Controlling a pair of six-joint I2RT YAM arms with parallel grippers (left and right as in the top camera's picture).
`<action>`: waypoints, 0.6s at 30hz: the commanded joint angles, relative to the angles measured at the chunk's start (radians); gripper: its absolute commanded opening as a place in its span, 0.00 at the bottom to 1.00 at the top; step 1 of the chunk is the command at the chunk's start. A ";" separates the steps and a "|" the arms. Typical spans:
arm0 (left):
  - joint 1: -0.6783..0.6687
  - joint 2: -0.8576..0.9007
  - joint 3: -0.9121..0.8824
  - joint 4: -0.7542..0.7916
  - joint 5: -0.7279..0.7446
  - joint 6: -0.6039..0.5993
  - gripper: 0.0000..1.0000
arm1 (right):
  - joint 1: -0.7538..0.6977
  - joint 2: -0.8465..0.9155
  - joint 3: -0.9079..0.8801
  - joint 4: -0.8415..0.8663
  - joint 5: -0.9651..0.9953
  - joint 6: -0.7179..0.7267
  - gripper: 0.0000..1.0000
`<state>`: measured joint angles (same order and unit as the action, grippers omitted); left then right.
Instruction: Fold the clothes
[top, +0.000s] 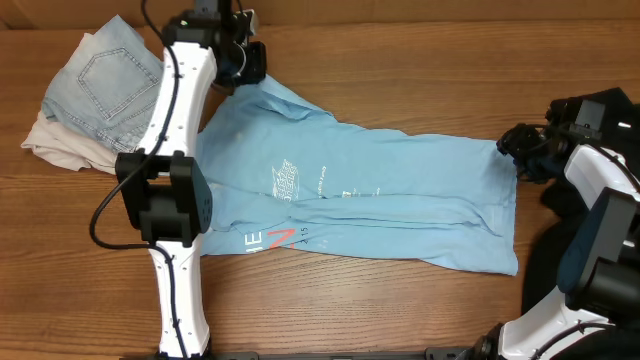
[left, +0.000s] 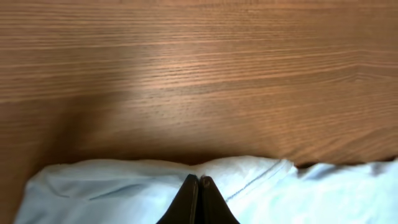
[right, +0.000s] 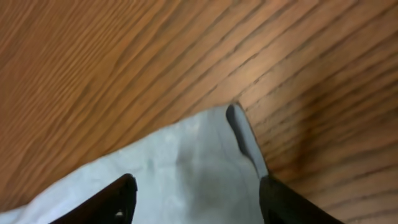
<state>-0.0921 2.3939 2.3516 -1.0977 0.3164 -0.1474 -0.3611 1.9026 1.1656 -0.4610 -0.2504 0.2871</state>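
Observation:
The sky-blue T-shirt (top: 380, 190) with white lettering lies folded lengthwise across the middle of the table. My left gripper (top: 243, 62) is at its far left corner. In the left wrist view the fingers (left: 199, 182) are pressed together at the shirt's bunched edge (left: 124, 186). My right gripper (top: 518, 148) is at the shirt's far right corner. In the right wrist view its fingers (right: 198, 196) are open and straddle that corner of the cloth (right: 186, 162), which lies flat on the wood.
Pale denim shorts (top: 105, 80) lie on beige cloth (top: 60, 148) at the far left. A dark mass, perhaps the black garment (top: 545, 262), lies by the right arm's base. The left arm (top: 175, 200) stretches over the shirt's left end.

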 joint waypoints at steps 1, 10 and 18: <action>0.003 -0.042 0.103 -0.052 0.012 0.045 0.04 | 0.000 0.066 0.018 0.038 0.033 -0.004 0.68; 0.002 -0.042 0.197 -0.303 -0.118 0.059 0.04 | 0.000 0.119 0.022 0.150 -0.023 -0.034 0.37; 0.010 -0.058 0.198 -0.420 -0.119 0.062 0.04 | 0.000 0.072 0.061 0.075 -0.069 -0.063 0.06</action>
<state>-0.0898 2.3898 2.5217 -1.4948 0.2123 -0.1017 -0.3603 2.0006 1.1889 -0.3637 -0.2928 0.2504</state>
